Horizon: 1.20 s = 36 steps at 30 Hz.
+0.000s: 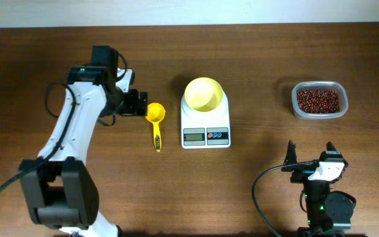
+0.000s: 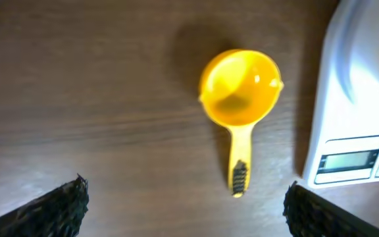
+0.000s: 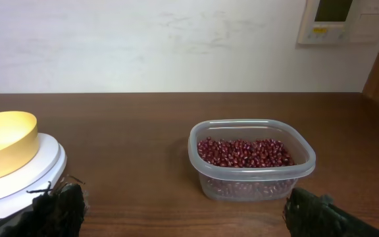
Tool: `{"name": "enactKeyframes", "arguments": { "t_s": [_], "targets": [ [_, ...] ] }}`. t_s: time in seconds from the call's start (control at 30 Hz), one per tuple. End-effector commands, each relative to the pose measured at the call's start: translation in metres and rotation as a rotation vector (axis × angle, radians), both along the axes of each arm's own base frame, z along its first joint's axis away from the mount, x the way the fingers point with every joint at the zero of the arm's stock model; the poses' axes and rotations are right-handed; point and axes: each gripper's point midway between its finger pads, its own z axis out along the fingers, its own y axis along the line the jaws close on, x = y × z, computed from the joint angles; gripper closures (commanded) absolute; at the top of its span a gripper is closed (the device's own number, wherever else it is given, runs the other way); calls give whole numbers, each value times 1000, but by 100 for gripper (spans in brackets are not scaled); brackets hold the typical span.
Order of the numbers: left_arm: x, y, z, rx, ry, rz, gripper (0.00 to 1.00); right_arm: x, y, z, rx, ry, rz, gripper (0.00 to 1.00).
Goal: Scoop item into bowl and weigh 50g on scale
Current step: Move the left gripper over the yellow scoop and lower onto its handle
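Evidently nothing is scooped yet: the beans fill their clear tub at the table's right, and the bowl stands empty on the scale. The scoop lies untouched on the scale's left. The left pincer beside the scoop and the right pincer near the tub gape wide, holding nothing. Bare table surrounds both.
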Motion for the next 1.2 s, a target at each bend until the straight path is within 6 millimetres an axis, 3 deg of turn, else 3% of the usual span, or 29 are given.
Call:
{"name": "enactKeyframes", "arguments": {
  "t_s": [0.0,0.4,0.53,0.7,1.17],
  "targets": [
    [11,-20,-7,-32,-3,24,1,0,1,-2,10,2,-1,1],
    [43,-19,-53,-14,50,66,1,0,1,-2,10,2,-1,1],
    [42,-12,-68,31,78,73,1,0,1,-2,10,2,-1,1],
    [47,-3,-70,83,59,83,1,0,1,-2,10,2,-1,1],
    [47,-3,-74,84,65,82,1,0,1,-2,10,2,-1,1]
  ]
}}
